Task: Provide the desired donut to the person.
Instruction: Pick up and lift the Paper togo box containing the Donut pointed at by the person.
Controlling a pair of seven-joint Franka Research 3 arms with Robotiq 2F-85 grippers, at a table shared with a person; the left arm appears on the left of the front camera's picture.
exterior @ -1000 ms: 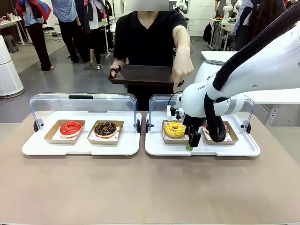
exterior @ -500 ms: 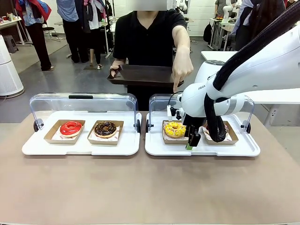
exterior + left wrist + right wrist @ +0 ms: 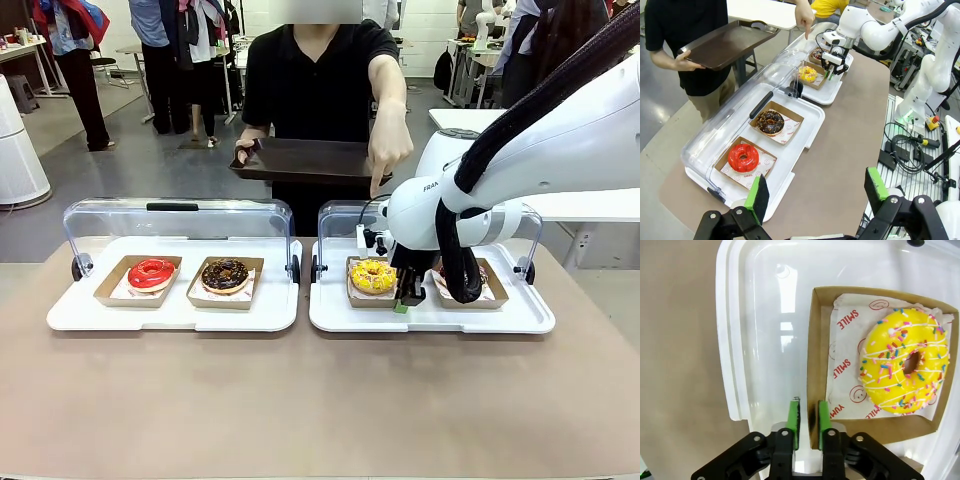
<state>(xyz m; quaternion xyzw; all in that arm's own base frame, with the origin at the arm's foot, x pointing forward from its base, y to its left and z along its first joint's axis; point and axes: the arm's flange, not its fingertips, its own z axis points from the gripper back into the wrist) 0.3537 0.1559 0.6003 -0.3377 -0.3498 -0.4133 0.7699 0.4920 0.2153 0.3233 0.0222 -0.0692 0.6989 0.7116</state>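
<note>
- The yellow sprinkled donut [image 3: 905,362] lies on printed paper in an open cardboard tray [image 3: 811,340], the left of two such trays on the right-hand white tray [image 3: 430,318].
- Just beside the donut, the right gripper [image 3: 809,402] points down at the cardboard tray's side wall. Its green-padded fingers [image 3: 793,420] stand close together, one on each side of the wall; I cannot tell whether they press it.
- Above and behind the donut, the person's hand [image 3: 388,150] points a finger down toward it.
- The person's other hand holds a dark brown serving tray [image 3: 300,158], farther back from the donut.
- Well to the donut's left, a second white tray carries a chocolate donut [image 3: 225,273] and a red-glazed donut [image 3: 151,272], each in its own cardboard tray.
- Far from the donut, over the table's left end, the left gripper [image 3: 816,187] hovers with fingers spread wide, holding nothing.
</note>
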